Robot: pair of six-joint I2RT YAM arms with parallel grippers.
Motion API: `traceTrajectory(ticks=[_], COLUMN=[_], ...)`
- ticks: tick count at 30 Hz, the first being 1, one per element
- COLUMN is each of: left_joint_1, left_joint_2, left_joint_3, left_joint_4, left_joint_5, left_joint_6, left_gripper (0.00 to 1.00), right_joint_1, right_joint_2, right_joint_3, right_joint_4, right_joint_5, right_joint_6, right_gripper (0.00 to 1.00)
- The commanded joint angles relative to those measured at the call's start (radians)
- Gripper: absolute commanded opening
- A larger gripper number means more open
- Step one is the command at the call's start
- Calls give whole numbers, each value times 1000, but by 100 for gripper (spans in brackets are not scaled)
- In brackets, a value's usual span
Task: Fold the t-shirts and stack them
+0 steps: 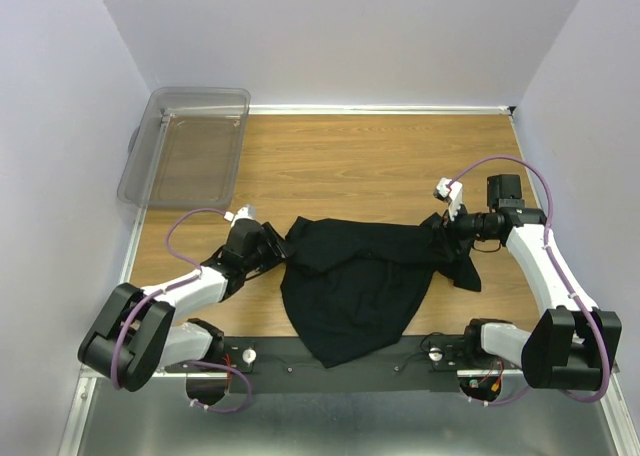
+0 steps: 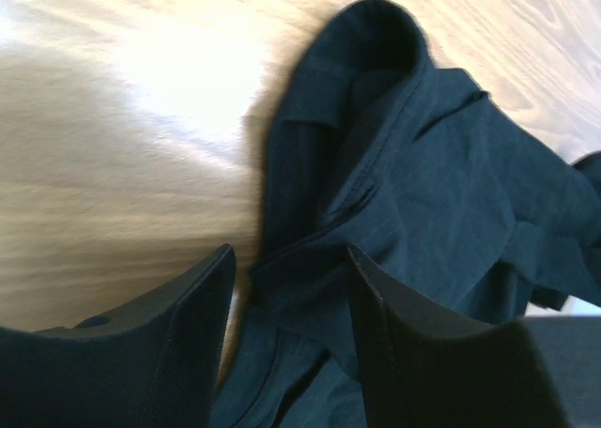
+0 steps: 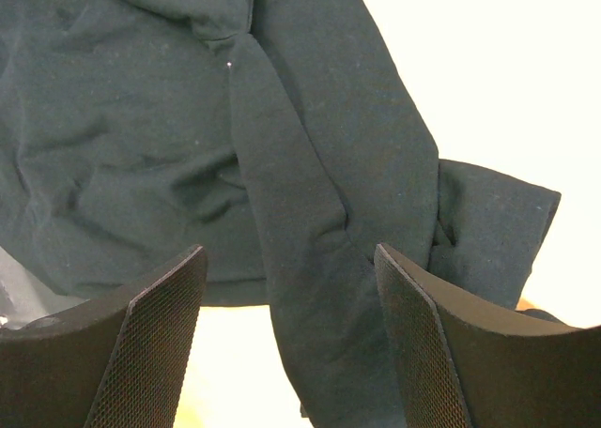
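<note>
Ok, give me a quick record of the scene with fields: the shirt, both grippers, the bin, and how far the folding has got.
t-shirt: one, black, crumpled and unfolded, on the near half of the table
left gripper: jaws open, low over the shirt's left edge, cloth between them
right gripper: jaws open, above the cloth at the shirt's right edge
bin: clear plastic, far left corner, apart from the shirt
folding: not yet done; no stack in view

Crumpled black t-shirt (image 1: 355, 276) on bench (image 1: 350, 166) near edge — left claw (image 1: 278, 248) at its left side, right claw (image 1: 440, 231) at right, clear bin (image 1: 200, 96) far-left
</note>
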Motion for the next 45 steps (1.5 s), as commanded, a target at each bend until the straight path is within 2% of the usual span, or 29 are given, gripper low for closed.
traceTrajectory(ticks=[1, 4, 7, 9, 10, 13, 17, 18, 22, 23, 26, 28, 32, 38, 45], left_joint_1=[4, 4, 4, 4, 4, 5, 5, 4, 4, 4, 5, 5, 5, 13, 25], left_joint_2=[17, -8, -58, -77, -90, -115, -136, -138, -158, -170, -227, -273, -310, -307, -359], left_joint_3=[-11, -8, 8, 14, 18, 28, 38, 41, 66, 80, 113, 130, 173, 227, 326], left_joint_4=[70, 56, 10, -21, -38, -61, -76, -75, -69, -56, -27, -7, 27, 27, -2], left_joint_5=[65, 57, 31, 20, 14, 3, 0, 3, 12, 14, 15, 14, -1, -5, -47], left_joint_6=[22, 22, 32, 40, 48, 63, 77, 83, 114, 141, 195, 268, 344, 375, 448], left_gripper=[50, 42, 40, 33, 26, 25, 2, 0, 0, 0, 0, 0, 0, 0, 0], right_joint_1=[-4, -4, -4, -4, -4, -4, -4, -4, -5, -5, -23, -51, -151, -168, -169], right_joint_2=[6, 11, 14, 15, 15, 14, 12, 12, 11, 8, 0, 9, 56, 150, 150], right_joint_3=[-12, -12, -12, -12, -10, -12, -8, -7, 1, 2, 16, 37, 94, 110, 102], right_joint_4=[8, 10, 10, 10, 10, 10, 11, 11, 57, 104, 161, 166, 162, 136, 88], right_joint_5=[7, 7, 7, 7, 8, 10, 22, 30, 144, 243, 417, 459, 442, 354, 298], right_joint_6=[4, 3, 3, 3, 3, 4, 8, 8, 91, 121, 196, 219, 233, 245, 192], right_gripper=[79, 79, 79, 79, 79, 79, 79, 79, 79, 80, 80, 81, 82, 81, 79])
